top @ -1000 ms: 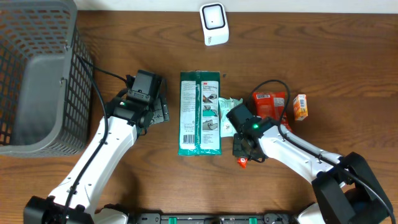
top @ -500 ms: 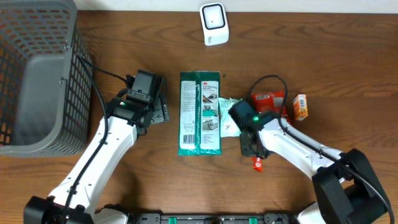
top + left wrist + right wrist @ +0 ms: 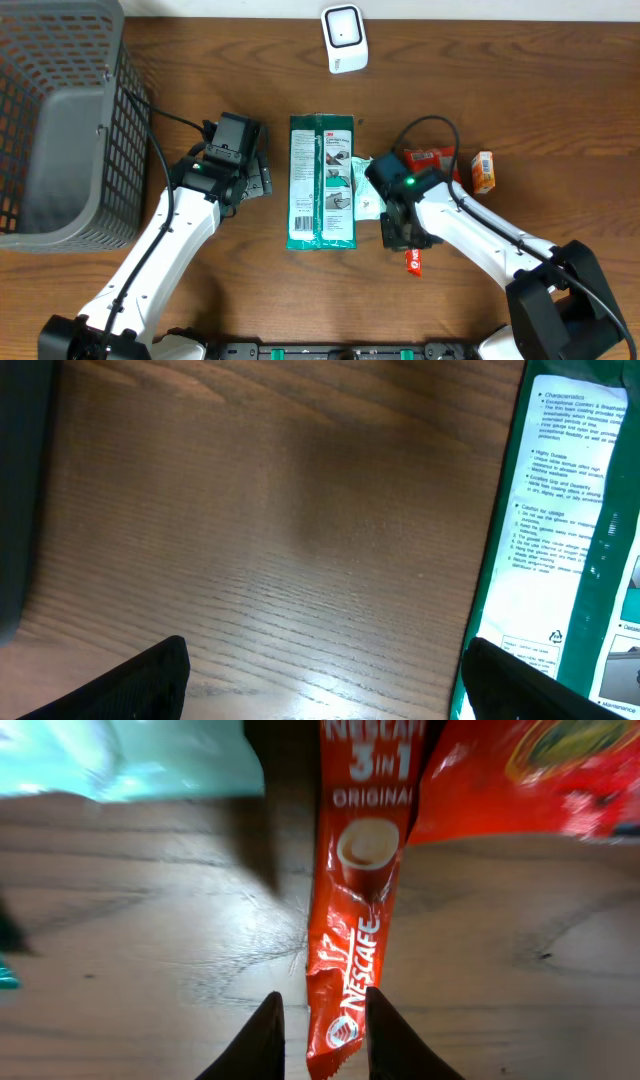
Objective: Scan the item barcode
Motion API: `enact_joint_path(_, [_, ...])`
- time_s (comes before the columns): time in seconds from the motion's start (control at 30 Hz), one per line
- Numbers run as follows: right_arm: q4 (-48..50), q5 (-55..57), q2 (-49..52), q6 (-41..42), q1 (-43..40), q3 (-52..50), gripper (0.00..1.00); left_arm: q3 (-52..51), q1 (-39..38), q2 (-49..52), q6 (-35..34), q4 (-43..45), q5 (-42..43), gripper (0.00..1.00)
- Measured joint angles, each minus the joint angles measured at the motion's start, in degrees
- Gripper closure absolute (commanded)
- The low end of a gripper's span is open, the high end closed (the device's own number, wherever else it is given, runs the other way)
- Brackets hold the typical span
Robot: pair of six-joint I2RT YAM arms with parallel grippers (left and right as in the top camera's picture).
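A red Nescafé 3-in-1 sachet [image 3: 355, 920] lies flat on the wooden table, its near end between the fingers of my right gripper [image 3: 325, 1040]. The jaws stand apart, with bare wood showing on the left of the sachet. From overhead the sachet [image 3: 413, 262] pokes out in front of the right gripper [image 3: 405, 240]. The white barcode scanner [image 3: 343, 38] stands at the back centre. My left gripper [image 3: 320, 680] hangs wide open over bare wood, left of the green package [image 3: 580, 510], and holds nothing. Overhead, the left gripper [image 3: 262, 180] sits beside that package [image 3: 322, 180].
A grey mesh basket [image 3: 60, 120] fills the back left corner. A red packet [image 3: 432, 160], a small orange box [image 3: 483, 171] and a pale teal packet [image 3: 368, 185] lie behind and beside the right gripper. The red packet [image 3: 530, 770] touches the sachet's upper right.
The right jaws have opened off the sachet. The right gripper rose and moved slightly to the right, and the sachet now lies a little farther right on the table. The left arm is still.
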Motion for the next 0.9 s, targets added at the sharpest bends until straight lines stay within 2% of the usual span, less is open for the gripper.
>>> enact_joint_path(0.27, [6.6, 0.8, 0.1, 0.5, 0.0, -6.7, 0.70, 0.0, 0.0, 0.0, 0.0, 0.0, 0.0, 0.12])
enact_joint_path(0.63, [9.5, 2.7, -0.8, 0.7, 0.2, -8.8, 0.85, 0.0, 0.0, 0.0, 0.0, 0.0, 0.0, 0.12])
enact_joint_path(0.77, [9.6, 2.7, -0.8, 0.8, 0.2, -8.9, 0.83, 0.0, 0.0, 0.0, 0.0, 0.0, 0.0, 0.12])
enact_joint_path(0.9, [9.5, 2.7, -0.8, 1.0, 0.2, -8.9, 0.75, 0.0, 0.0, 0.0, 0.0, 0.0, 0.0, 0.12])
